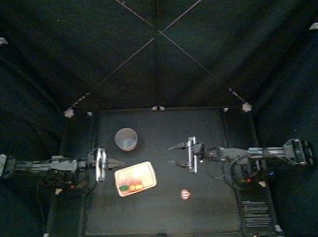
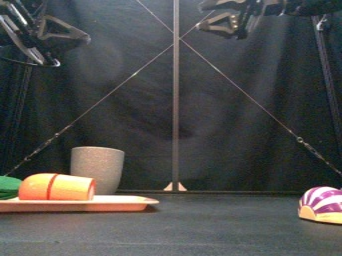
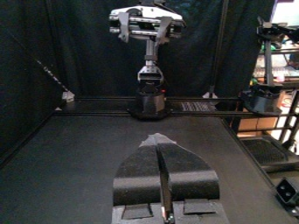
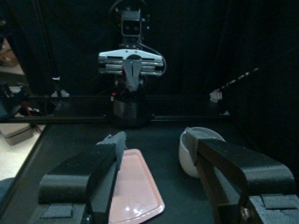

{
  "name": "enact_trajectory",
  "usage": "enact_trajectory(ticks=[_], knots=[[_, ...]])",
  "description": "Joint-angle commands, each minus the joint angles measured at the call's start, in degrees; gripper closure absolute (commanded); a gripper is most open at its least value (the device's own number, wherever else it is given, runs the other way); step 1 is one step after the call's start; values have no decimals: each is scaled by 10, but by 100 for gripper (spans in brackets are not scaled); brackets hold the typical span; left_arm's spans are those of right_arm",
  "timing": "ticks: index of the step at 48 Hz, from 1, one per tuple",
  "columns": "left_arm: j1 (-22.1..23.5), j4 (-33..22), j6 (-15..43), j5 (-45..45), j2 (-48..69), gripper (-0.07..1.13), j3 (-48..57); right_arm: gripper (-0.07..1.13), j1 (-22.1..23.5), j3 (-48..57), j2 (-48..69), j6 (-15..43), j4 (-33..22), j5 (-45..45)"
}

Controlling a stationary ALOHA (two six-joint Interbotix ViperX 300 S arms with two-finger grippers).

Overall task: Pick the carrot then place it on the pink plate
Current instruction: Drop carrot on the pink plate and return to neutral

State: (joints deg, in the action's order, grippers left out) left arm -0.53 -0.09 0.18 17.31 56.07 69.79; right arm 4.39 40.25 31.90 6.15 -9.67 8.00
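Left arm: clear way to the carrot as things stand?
Probably yes. The carrot lies uncovered on the tray, the left gripper hangs raised beside it, and the cup stands behind. The gripper is shut, so must open first.

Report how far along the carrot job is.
Done: the carrot lies on the pink plate. In hand: nothing; the left tool is shut and empty, the right tool open and empty, both raised above the table. Left: apparently nothing; the grey cup and striped toy are off the plate.
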Motion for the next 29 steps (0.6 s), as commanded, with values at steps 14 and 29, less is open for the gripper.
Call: enact_trajectory(ticks=[14,29], knots=[[-3,1,1,4,0,109,-8,15,4,132,215,4,11,34],[-4,1,2,4,0,109,-7,15,11,177,236,4,24,41]])
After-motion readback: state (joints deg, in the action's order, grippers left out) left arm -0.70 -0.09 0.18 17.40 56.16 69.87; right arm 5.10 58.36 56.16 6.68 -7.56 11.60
